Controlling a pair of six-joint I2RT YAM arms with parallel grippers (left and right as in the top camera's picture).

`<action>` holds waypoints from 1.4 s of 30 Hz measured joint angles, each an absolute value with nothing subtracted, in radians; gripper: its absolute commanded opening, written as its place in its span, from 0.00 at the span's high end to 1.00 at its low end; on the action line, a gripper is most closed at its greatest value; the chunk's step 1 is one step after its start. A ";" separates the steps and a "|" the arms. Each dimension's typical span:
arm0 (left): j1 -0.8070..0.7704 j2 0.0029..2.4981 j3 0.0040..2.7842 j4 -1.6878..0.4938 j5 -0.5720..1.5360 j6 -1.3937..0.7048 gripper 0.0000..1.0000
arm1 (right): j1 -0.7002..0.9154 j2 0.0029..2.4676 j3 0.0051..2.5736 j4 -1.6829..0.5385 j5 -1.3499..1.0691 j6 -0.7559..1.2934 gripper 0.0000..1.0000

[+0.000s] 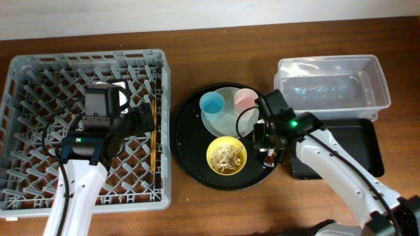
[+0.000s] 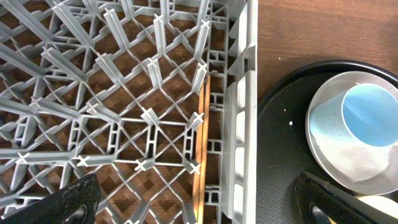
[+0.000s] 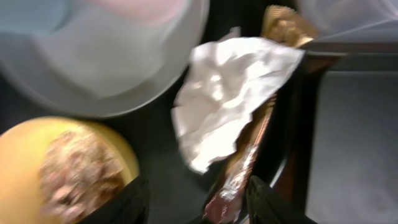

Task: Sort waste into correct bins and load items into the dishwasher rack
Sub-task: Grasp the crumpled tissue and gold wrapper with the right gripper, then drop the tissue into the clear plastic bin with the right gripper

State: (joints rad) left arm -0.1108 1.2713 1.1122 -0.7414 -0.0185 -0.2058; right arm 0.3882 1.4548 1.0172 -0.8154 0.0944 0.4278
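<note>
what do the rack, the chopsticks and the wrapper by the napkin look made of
Dishwasher rack: grey moulded plastic, matte, going by its ribbed lattice. Chopsticks: probably wood, tan and dull. Wrapper: likely metallised foil, gold-brown with shiny crinkles, though the view is blurred.

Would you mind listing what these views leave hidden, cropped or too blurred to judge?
Right wrist: motion blur smears the napkin and foil wrapper; whether the right claw grips either is unclear, and the bottom edge crops its fingers' bases.
Overhead: the right arm covers most of both.
Left wrist: the bottom edge cuts off one end of the chopsticks.
</note>
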 measured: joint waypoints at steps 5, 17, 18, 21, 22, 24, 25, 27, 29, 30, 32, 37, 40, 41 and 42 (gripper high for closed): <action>-0.111 1.271 1.112 -0.741 -0.019 -0.206 0.01 | 0.388 1.529 1.015 -0.758 0.192 0.450 0.50; -0.111 1.271 1.112 -0.741 -0.019 -0.206 0.01 | 0.388 1.710 1.014 -0.663 0.205 0.464 0.54; -0.111 1.271 1.112 -0.741 -0.019 -0.206 0.01 | 0.388 1.710 1.014 -0.659 0.205 0.463 0.57; -0.111 1.271 1.112 -0.741 -0.019 -0.206 0.01 | 0.388 1.710 1.014 -0.656 0.205 0.466 0.78; -0.111 1.271 1.112 -0.741 -0.019 -0.206 0.01 | 0.388 1.710 1.014 -0.656 0.204 0.469 0.87; -0.111 1.271 1.112 -0.741 -0.019 -0.206 0.01 | 0.388 1.710 1.014 -0.657 0.204 0.460 0.93; -0.111 1.271 1.112 -0.741 -0.019 -0.206 0.01 | 0.388 1.710 1.014 -0.657 0.205 0.442 0.96; -0.111 1.271 1.112 -0.741 -0.019 -0.206 0.01 | 0.388 1.709 1.020 -0.678 0.204 0.437 0.96; -0.111 1.271 1.112 -0.741 -0.019 -0.206 0.01 | 0.388 1.688 1.063 -0.748 0.185 0.408 0.96; -0.111 1.271 1.112 -0.742 -0.019 -0.206 0.01 | 0.388 1.660 1.112 -0.784 0.167 0.388 0.96; -0.111 1.271 1.112 -0.741 -0.019 -0.206 0.01 | 0.388 1.595 1.229 -0.870 0.147 0.366 0.96; -0.111 1.271 1.112 -0.741 -0.019 -0.206 0.01 | 0.349 1.400 1.449 -0.973 0.157 0.363 0.96; -0.111 1.271 1.112 -0.741 -0.019 -0.206 0.01 | 0.240 1.356 1.462 -0.988 0.211 0.367 0.96; -0.111 1.271 1.112 -0.741 -0.019 -0.206 0.01 | 0.200 1.365 1.460 -0.981 0.226 0.368 0.96; -0.111 1.271 1.112 -0.741 -0.019 -0.206 0.01 | 0.159 1.383 1.454 -0.960 0.237 0.369 0.96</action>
State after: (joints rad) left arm -0.1108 1.2713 1.1122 -0.7410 -0.0185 -0.2058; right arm 0.1585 1.3834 1.4544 -0.9596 0.2367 0.3687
